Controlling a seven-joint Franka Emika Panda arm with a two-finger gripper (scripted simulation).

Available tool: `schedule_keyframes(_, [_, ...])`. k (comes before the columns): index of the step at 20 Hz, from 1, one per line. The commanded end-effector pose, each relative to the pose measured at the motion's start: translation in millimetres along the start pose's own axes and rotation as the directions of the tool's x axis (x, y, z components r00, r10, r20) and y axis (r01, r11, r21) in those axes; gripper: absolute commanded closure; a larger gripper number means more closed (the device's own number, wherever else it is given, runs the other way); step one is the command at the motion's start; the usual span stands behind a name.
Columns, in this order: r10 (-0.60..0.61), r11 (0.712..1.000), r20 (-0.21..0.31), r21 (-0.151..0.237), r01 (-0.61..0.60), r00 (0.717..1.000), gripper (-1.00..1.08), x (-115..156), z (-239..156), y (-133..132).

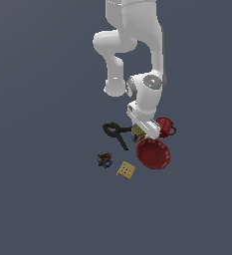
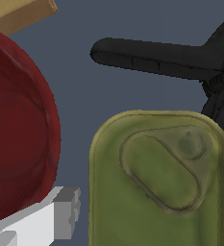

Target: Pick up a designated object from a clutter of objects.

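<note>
The designated tin shows its yellow-green top close up in the wrist view. In the exterior view the tin is mostly hidden under my hand, between the black clamp and the red bowl. My gripper is open and low over the tin, with its jaws on either side. One grey finger stands a small gap away from the tin's side. The other finger is only a sliver at the picture's edge. In the exterior view the gripper sits right at the tin.
The red bowl lies close beside the near finger. The black clamp lies just beyond the tin. The red mug stands behind the hand. The tan cracker and a tiny multicoloured thing lie further off.
</note>
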State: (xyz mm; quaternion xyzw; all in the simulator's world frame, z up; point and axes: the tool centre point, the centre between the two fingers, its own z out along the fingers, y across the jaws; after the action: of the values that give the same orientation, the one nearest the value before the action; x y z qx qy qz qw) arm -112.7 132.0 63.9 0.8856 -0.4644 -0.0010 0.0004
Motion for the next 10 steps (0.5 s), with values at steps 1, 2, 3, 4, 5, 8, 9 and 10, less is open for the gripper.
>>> schedule_keyframes(1, [0.001, 1.0, -0.001, 0.002, -0.001, 1.0, -0.92, 0.5, 1.7, -0.7])
schedule_keyframes(2, [0.001, 1.0, -0.001, 0.002, -0.001, 1.0, 1.08, 0.5, 1.7, -0.7])
schedule_keyframes(3, [0.001, 1.0, -0.001, 0.002, -0.001, 1.0, 1.08, 0.5, 1.7, -0.7])
schedule_keyframes(4, [0.001, 1.0, -0.001, 0.002, -0.001, 1.0, 1.08, 0.5, 1.7, -0.7])
schedule_keyframes(5, [0.001, 1.0, -0.001, 0.002, -0.001, 1.0, 1.08, 0.5, 1.7, -0.7])
schedule_keyframes(8, [0.001, 1.0, -0.001, 0.002, -0.001, 1.0, 1.08, 0.5, 1.7, -0.7])
schedule_keyframes(9, [0.001, 1.0, -0.001, 0.002, -0.001, 1.0, 1.08, 0.5, 1.7, -0.7])
schedule_keyframes(10, [0.001, 1.0, -0.001, 0.002, -0.001, 1.0, 1.08, 0.5, 1.7, -0.7])
